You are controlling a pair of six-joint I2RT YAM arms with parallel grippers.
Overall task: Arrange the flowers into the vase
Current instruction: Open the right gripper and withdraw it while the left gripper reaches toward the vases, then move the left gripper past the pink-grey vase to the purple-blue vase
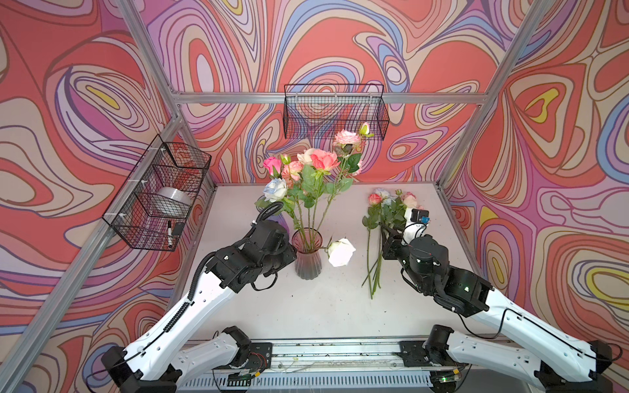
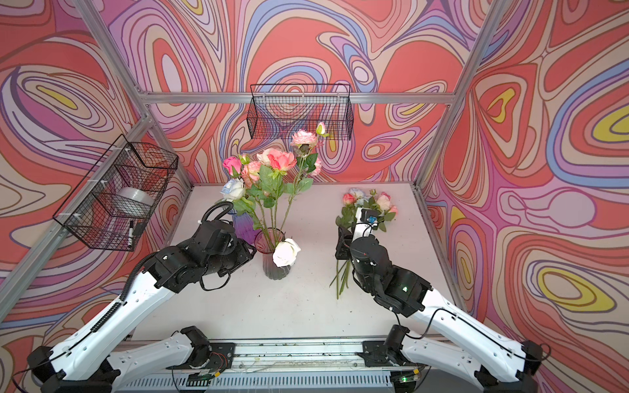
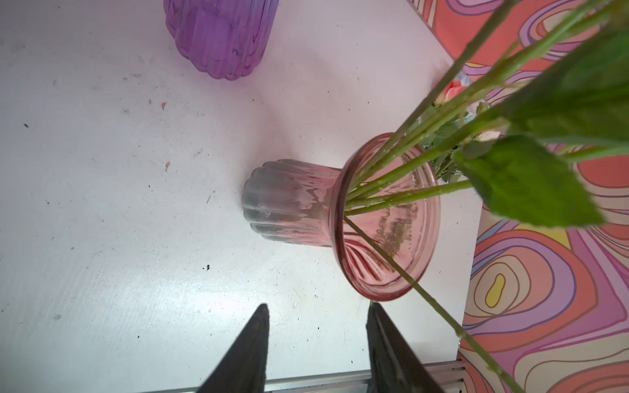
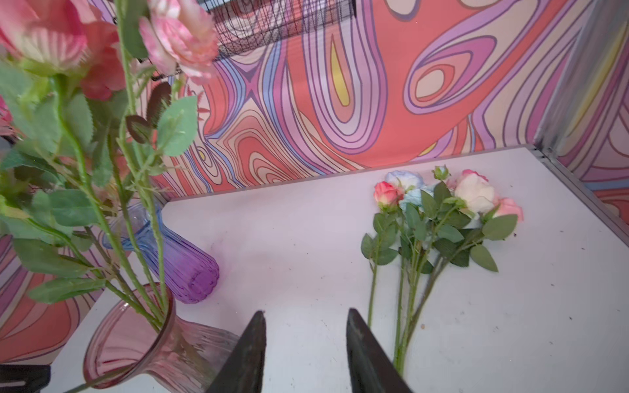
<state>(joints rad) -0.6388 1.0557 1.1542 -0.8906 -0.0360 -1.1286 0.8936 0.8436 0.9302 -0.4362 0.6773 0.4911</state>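
– Desk (image 1: 323, 306) check: where are the loose roses (image 4: 429, 224)?
– Flat beside right gripper (image 4: 305, 311), stems toward base, right arm nearer. Jaws apart, empty. Left gripper (image 3: 319, 305) likewise, by pink vase (image 3: 292, 200).

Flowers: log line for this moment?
pink vase: upright, stems in | white rose: hanging over rim | loose flowers: on table | left gripper: open, empty | right gripper: open, empty
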